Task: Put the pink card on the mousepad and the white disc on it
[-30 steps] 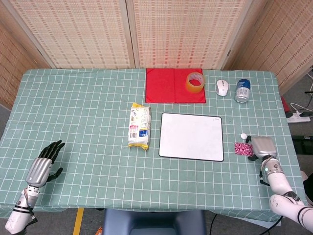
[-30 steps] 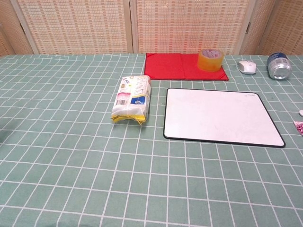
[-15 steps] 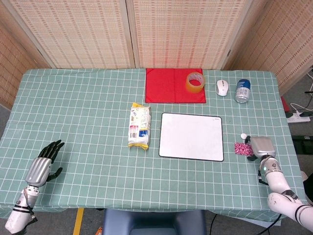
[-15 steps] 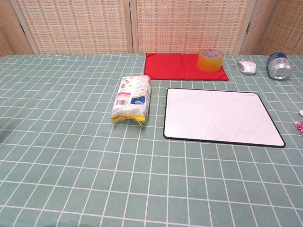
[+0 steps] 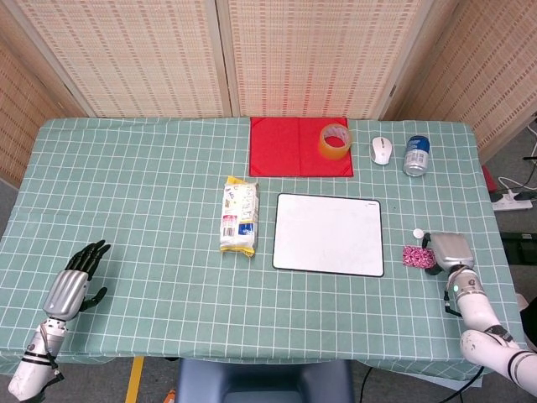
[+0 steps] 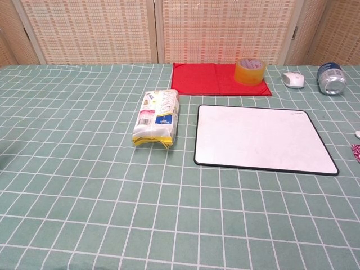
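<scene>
1. Where the green checked tablecloth (image 5: 151, 168) ran out toward its 3 o'clock edge, the right hand (image 5: 450, 250) lay low on the table with its silver back up; its dark fingertips showed past that back's 9 o'clock side, apart, at the card's upper and lower edges.
2. The pink card (image 5: 414, 255) lay flat on the cloth at the hand's 9 o'clock, right against the fingertip side, though actual contact could not be made out.
3. The white disc (image 5: 418, 234) sat just at the card's 12 o'clock, a little apart from it, at about 10 o'clock from the hand.
4. The mousepad (image 5: 328, 234), white with a dark rim, lay at the card's 9 o'clock, near it with a strip of bare cloth between; nothing rested on its surface.
5. In the chest view only slivers of the card (image 6: 356, 152) and disc (image 6: 358, 134) showed at the 3 o'clock edge of the frame, beyond the mousepad (image 6: 261, 139).
6. The left hand (image 5: 78, 280) rested near the tablecloth's 8 o'clock corner, well apart from everything else, with its dark fingers spread and extended toward 1 o'clock, holding nothing.
7. A snack packet (image 5: 239, 215) lay just at the mousepad's 9 o'clock.
8. A red cloth (image 5: 289, 147) lay at the mousepad's 12 o'clock, with a roll of tape (image 5: 335, 140) standing on its 3 o'clock end.
9. A white mouse (image 5: 381, 149) and a can (image 5: 416, 155) stood side by side at the red cloth's 3 o'clock, the can farther out.
</scene>
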### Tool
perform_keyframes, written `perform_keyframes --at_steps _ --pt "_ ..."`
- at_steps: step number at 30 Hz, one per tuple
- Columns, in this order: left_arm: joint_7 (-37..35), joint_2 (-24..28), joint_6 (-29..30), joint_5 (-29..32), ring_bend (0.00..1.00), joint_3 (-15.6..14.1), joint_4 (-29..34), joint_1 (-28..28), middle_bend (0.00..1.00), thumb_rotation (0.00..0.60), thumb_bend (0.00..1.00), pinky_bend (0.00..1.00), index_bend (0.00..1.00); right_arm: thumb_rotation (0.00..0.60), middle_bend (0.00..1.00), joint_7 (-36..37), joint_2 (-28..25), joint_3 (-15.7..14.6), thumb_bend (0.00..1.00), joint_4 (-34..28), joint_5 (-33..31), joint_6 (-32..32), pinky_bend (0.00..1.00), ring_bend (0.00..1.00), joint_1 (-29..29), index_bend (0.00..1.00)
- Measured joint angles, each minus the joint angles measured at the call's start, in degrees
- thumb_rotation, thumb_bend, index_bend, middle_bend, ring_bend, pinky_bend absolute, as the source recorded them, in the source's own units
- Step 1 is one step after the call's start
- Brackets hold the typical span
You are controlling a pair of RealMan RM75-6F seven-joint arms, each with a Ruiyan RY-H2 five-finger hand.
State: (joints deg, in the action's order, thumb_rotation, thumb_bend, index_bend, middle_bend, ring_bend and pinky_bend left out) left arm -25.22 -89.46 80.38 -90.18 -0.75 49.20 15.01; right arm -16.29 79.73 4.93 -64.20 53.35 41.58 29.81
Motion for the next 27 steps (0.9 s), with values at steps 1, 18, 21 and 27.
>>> perform_keyframes --at_steps 1,18,21,27 --pt "0.0 0.0 0.0 0.0 0.0 0.0 0.0 0.0 0.0 0.6 0.28 0.13 0.0 0.6 1.0 0.1 0.0 0.0 0.17 0.0 0.0 0.0 1.0 1.0 0.0 0.44" --pt "-0.3 0.1 0.0 0.0 0.0 0.1 0.1 0.1 0.0 0.6 0.28 0.13 0.0 0.6 1.0 -2.0 -4.8 1.9 0.17 -14.4 3.6 5.6 1.0 1.0 1.4 0.44" --pt "-0.7 0.2 0.2 0.1 0.0 0.2 0.1 0.0 0.0 0.6 0.28 0.13 0.0 0.6 1.0 -5.5 -4.6 3.1 0.17 -16.4 1.5 5.5 1.0 1.0 4.1 0.44" --pt "-1.6 0.5 0.6 0.3 0.0 0.4 -0.1 -0.2 0.0 0.6 0.28 0.13 0.0 0.6 1.0 -12.3 -1.5 5.3 0.17 -16.2 -7.5 3.3 1.0 1.0 11.6 0.44"
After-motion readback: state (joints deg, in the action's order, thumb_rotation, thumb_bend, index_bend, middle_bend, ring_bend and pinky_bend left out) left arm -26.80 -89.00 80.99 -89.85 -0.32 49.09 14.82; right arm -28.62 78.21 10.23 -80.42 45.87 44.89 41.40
